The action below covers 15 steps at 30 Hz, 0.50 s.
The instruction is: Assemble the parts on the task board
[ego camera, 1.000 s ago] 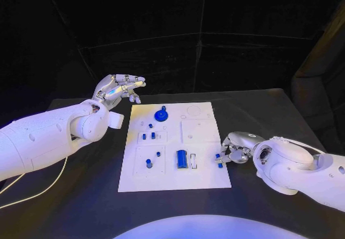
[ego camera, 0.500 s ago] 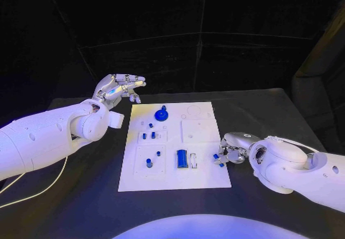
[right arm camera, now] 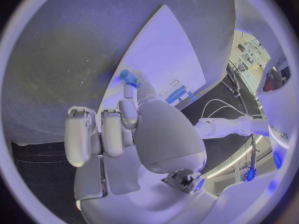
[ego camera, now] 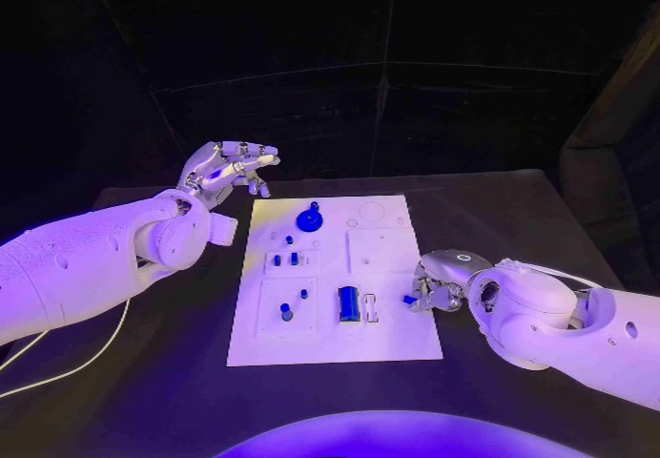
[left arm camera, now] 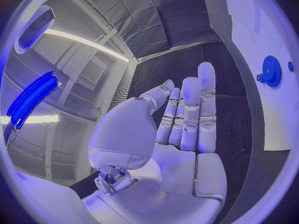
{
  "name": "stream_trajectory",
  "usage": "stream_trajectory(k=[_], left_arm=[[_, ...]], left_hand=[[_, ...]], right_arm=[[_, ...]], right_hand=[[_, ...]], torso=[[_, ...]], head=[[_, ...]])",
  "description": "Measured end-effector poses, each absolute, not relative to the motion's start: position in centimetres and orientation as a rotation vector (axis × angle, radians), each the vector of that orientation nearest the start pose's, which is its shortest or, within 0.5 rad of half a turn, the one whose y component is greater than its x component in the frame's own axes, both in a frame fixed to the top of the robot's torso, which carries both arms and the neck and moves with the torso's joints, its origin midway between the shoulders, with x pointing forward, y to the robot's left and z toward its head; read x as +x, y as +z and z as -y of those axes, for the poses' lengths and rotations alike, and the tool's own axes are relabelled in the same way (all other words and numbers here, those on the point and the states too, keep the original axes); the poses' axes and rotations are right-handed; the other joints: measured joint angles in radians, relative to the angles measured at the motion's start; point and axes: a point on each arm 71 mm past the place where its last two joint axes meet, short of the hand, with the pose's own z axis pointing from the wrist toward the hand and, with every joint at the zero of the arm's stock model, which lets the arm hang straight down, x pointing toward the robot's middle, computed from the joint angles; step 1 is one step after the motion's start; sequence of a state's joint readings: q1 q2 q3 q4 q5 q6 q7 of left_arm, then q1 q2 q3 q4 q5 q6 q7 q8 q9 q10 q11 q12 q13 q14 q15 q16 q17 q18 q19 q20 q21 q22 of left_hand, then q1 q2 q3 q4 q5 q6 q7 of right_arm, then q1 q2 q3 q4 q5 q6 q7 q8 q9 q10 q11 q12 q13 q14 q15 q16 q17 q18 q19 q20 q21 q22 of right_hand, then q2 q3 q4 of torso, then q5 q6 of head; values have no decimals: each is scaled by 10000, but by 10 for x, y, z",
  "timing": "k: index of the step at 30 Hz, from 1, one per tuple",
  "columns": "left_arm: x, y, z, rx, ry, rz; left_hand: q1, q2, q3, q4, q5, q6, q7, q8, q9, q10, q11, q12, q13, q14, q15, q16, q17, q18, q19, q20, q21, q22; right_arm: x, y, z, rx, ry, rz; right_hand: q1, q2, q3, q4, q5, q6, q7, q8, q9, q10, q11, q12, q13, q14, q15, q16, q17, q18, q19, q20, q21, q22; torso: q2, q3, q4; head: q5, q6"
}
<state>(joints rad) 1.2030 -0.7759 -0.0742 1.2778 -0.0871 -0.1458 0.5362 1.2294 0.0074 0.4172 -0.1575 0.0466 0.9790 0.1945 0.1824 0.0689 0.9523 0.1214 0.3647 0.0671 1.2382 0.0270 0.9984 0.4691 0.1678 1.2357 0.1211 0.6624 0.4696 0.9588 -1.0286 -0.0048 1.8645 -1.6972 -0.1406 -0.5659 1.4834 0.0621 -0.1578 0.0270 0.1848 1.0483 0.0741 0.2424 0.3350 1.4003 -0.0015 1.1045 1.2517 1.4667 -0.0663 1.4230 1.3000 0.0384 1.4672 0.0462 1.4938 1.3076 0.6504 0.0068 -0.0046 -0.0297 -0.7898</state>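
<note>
At about four o'clock on the counter [ego camera: 523, 205], the right hand [ego camera: 438, 286] pinches a small blue peg [ego camera: 411, 300] just over the white board's [ego camera: 392, 339] right edge, so this piece looks not yet seated. Toward the centre lie a blue bar [ego camera: 348, 302] and several small pegs [ego camera: 285, 260], some apparently loose. Farthest, at eleven o'clock, the left hand [ego camera: 227, 170] hovers spread and empty beside the blue gear [ego camera: 310, 220], so most of the assembly seems left.

A robotics lab or test cell: a black worktop [ego camera: 509, 219] walled round by dark curtains [ego camera: 413, 105], a ceiling with strip lights [left arm camera: 81, 40] and a vent [left arm camera: 93, 72], and a cluttered equipment bench [right arm camera: 252, 55] at the side.
</note>
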Motion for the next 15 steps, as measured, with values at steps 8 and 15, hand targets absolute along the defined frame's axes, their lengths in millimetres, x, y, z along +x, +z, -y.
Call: stream_trajectory(k=[8, 15], left_arm=[[524, -192, -243, -9371, -15750, -13547], [524, -192, -243, -9370, -15758, -13552]], left_hand=[[0, 0, 0, 0, 0, 0, 0, 0, 0, 0, 0, 0, 0, 0, 0, 0, 1, 1, 0, 0, 0, 1], [40, 40, 0, 0, 0, 0, 0, 0, 0, 0, 0, -1, 0, 0, 0, 0, 2, 1, 0, 0, -38, 1]], right_arm=[[377, -251, 208, -1756, 2795, -19629], [374, -250, 207, -1563, 2831, -19499]], right_hand=[[-6, 6, 529, -3, 1024, 123, 116, -290, -255, -2, 2, -59, -61, 0, 3, 0, 23, 0, 0, 0, 0, -1], [-156, 88, 1065, 78, 1743, 219, 88, -492, -383, -9, 9, 19, 25, -1, 5, 0, 85, 0, 0, 0, 0, -1]], torso=[[0, 1, -1], [0, 4, 0]], head=[[-3, -8], [8, -2]])
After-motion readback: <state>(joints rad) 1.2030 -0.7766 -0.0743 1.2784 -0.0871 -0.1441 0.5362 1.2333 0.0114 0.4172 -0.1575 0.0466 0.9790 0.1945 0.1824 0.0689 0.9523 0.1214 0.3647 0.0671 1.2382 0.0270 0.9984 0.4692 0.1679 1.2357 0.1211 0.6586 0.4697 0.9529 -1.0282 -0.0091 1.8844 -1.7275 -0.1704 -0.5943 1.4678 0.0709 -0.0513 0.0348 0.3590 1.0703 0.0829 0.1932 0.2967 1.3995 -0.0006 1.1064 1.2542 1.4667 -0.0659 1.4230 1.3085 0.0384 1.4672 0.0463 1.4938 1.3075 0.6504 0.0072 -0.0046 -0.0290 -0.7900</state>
